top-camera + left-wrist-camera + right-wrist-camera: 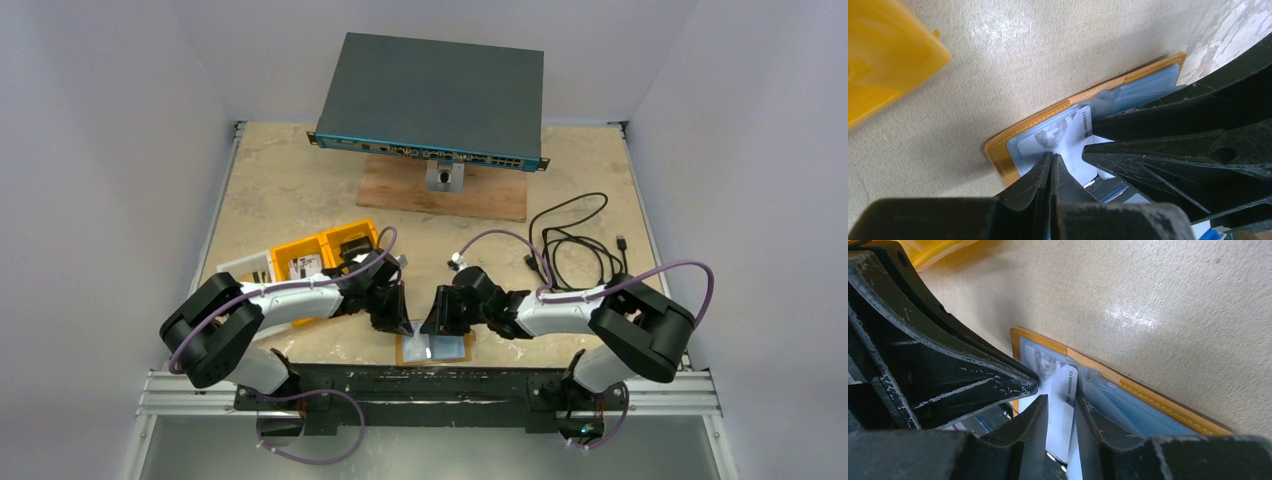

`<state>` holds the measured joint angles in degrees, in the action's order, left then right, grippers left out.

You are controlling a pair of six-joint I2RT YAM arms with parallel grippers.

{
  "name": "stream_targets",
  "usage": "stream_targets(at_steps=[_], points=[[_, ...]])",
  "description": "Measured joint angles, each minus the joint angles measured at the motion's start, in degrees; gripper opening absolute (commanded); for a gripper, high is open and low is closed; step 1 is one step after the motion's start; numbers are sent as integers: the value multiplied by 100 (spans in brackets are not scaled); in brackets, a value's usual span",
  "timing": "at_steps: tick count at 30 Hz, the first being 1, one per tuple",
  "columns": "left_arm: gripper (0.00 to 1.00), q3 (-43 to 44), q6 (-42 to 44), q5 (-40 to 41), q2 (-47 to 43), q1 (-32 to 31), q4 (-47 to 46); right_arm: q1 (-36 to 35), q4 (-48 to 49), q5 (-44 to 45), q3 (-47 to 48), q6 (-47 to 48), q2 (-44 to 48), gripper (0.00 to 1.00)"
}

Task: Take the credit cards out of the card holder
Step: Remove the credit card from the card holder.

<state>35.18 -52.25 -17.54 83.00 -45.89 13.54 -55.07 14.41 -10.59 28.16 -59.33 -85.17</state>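
The tan card holder [435, 348] lies open near the table's front edge, with its clear blue-tinted pockets facing up. Its stitched rim shows in the left wrist view [998, 152] and the right wrist view [1148, 396]. A grey-silver card [1073, 135] [1062, 382] sticks partly out of a pocket. My left gripper [395, 322] [1053, 156] is shut, its tips resting on that card. My right gripper [437, 322] [1060, 401] is open a little, with the card's face showing between its fingers. The two grippers nearly touch over the holder. Other cards are hidden.
A yellow compartment tray [320, 255] [883, 60] sits left of the holder, behind my left arm. A network switch [430, 95] stands on a wooden board [445, 192] at the back. A black cable [580, 245] lies coiled on the right.
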Motion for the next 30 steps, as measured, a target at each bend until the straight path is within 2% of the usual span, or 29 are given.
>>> stream_targets(at_steps=[6,15,30], points=[[0,0,-72,39,-48,-13,17,0,46,-13,-66,-4,35,28],[0,-15,-9,339,-647,-39,560,-2,-44,13,-72,0,85,28],[0,-7,-4,282,-151,-116,455,-4,-514,44,162,133,87,31]])
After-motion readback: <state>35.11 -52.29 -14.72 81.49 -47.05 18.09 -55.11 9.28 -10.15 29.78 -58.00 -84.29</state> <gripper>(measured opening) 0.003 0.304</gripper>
